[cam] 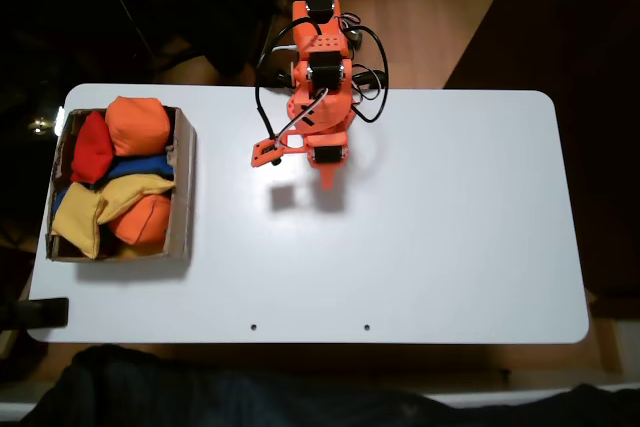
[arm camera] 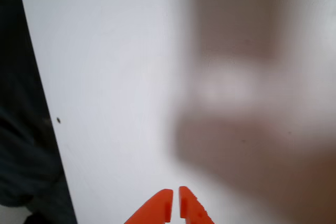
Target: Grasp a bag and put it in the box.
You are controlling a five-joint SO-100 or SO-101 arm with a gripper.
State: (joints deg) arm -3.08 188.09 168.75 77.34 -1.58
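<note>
We see the arm [cam: 318, 87] folded near the table's [cam: 450, 247] far edge, gripper [arm camera: 175, 199] closed and empty. The box [cam: 184, 187] at left holds the bag [cam: 85, 215] among orange, red and blue beanbags.

My body: bright orange plastic with black motors

My arm [cam: 318, 77] is built of glossy orange printed segments with black servo blocks set between them, and black cables loop out on both sides, with one thin pale wire crossing my front. In the wrist view my gripper [arm camera: 175, 203] ends in two smooth orange fingertips [arm camera: 157, 209] tapering to blunt points, a thin slit between them.
</note>
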